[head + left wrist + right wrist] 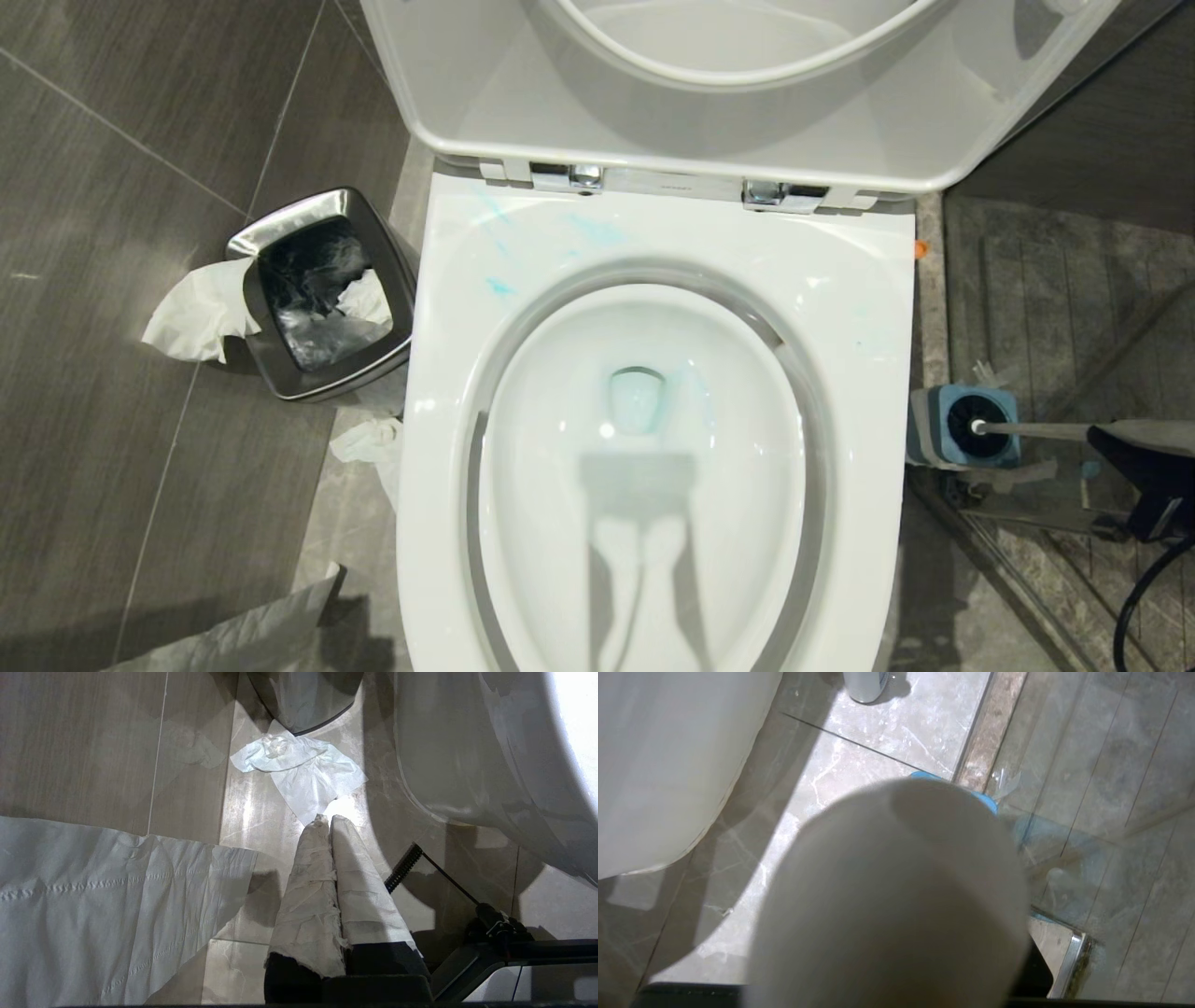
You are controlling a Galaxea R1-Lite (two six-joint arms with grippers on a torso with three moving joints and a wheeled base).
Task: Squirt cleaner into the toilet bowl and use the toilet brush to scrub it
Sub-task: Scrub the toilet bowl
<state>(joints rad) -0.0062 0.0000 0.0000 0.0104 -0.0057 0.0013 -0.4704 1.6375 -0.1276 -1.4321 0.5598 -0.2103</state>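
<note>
Nearest the robot, the left tool (pixel 329 826) hangs low beside the toilet with its two wrapped fingers pressed together on nothing, pointed at the floor (pixel 84 742), where a crumpled tissue (pixel 299 765) and a long paper sheet (pixel 93 891) lie.

Ahead lies the toilet bowl (pixel 644 448), seat and lid (pixel 738 84) raised. Pale blue-green streaks mark the rim behind the bowl and tint the water at the drain, so the squirting of cleaner appears done — that is a judgement from the stains, not something shown happening. The cleaner (pixel 865 685) is only partly in view: the base of a bottle standing on the floor past the toilet's side, well apart from either tool.

To the right of the toilet, the toilet brush (pixel 971 431) still sits head-down in its blue holder (pixel 938 448) on the floor by the glass shower partition, its pale handle running out toward the right tool (pixel 1116 443) at the picture's edge. The tool is at the handle's far end, but whether its fingers are already pinching it I cannot tell; the wrist camera is mostly filled by a pale rounded shape close to the lens.

What is left, then, is most of the second half — securing the brush, lifting it clear of the holder, carrying it over the rim and scrubbing. Farther left, a steel bin (pixel 322 294) stands with tissue hanging over its edge.
</note>
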